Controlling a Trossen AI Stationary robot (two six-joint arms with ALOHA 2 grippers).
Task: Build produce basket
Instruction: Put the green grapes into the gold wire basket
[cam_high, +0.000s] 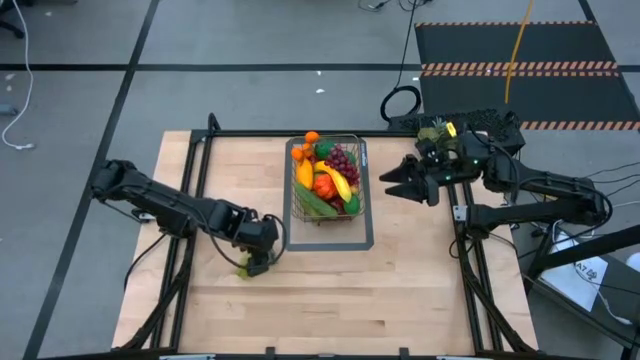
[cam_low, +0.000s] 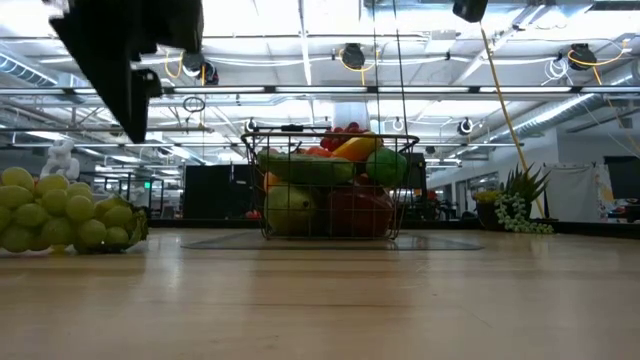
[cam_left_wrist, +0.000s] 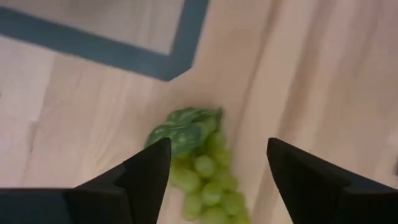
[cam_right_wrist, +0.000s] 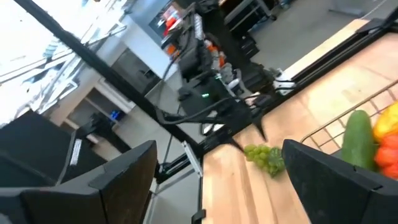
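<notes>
The left fingers stood apart over a bunch of green grapes, one finger on each side of it, and gripped nothing; whether they touched the fruit could not be told. The bunch, with its green leaf, lay on the bare wood of the worktop, just off a corner of a grey rectangular outline marked on the surface. Seen from above, the left gripper hung over the grapes near the left front of that outline, the arm reaching in from the left edge. From table height the grapes rested at the left, well apart from the basket.

The right fingers were spread wide and empty. The right gripper hovered just right of the basket, pointing toward it, above the worktop.

The wire basket stood inside the outline at the middle of the worktop. It held a heap of produce: small oranges at the far end, dark red grapes, a yellow banana, a red fruit and a long green cucumber.
</notes>
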